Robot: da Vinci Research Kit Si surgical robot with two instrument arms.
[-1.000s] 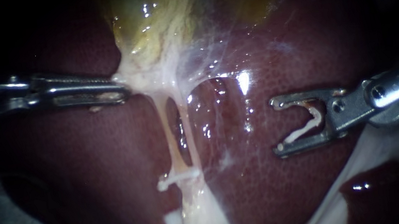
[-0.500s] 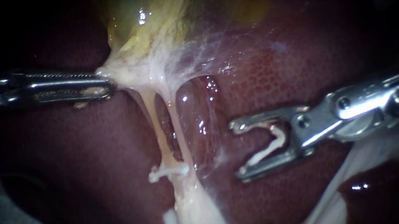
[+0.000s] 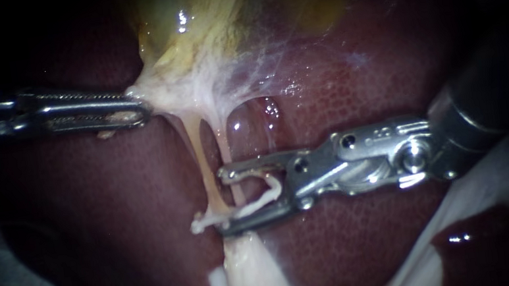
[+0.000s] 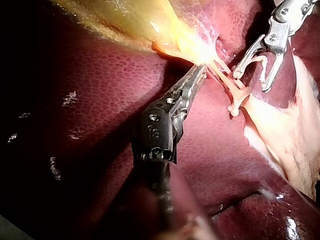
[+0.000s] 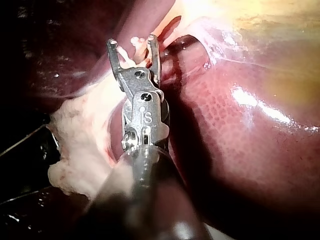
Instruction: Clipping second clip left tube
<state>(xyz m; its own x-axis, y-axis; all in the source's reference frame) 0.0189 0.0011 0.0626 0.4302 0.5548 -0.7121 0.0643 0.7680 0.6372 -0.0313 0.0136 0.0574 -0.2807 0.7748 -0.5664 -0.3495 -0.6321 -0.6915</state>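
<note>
Two instruments meet over the liver (image 3: 359,82) in the endoscope view. The left instrument (image 3: 140,109) comes in from 9 o'clock, its jaws clamped flat on the pale tissue (image 3: 174,94) under the yellow gallbladder (image 3: 204,23). From that tissue the left tube (image 3: 204,170) and the right tube (image 3: 227,150) run down side by side toward 6 o'clock. A seated clip (image 3: 203,223) crosses them low down. The right instrument (image 3: 228,201) enters from 3 o'clock, its jaws wide apart and holding a loaded clip (image 3: 268,191) between them. Its tips reach the tubes just above the seated clip (the lower tip touches it). The right tube lies inside the gap; whether the left tube does cannot be told.

In the left wrist view the left instrument (image 4: 197,75) has its jaws pressed together on tissue at the gallbladder's (image 4: 130,20) narrow end. Just beside its tip stands the right instrument (image 4: 250,82), jaws spread, close to the tubes (image 4: 225,75).

In the right wrist view the right instrument (image 5: 132,42) shows its jaws parted, with pale strands between the tips and liver (image 5: 225,125) alongside.
</note>
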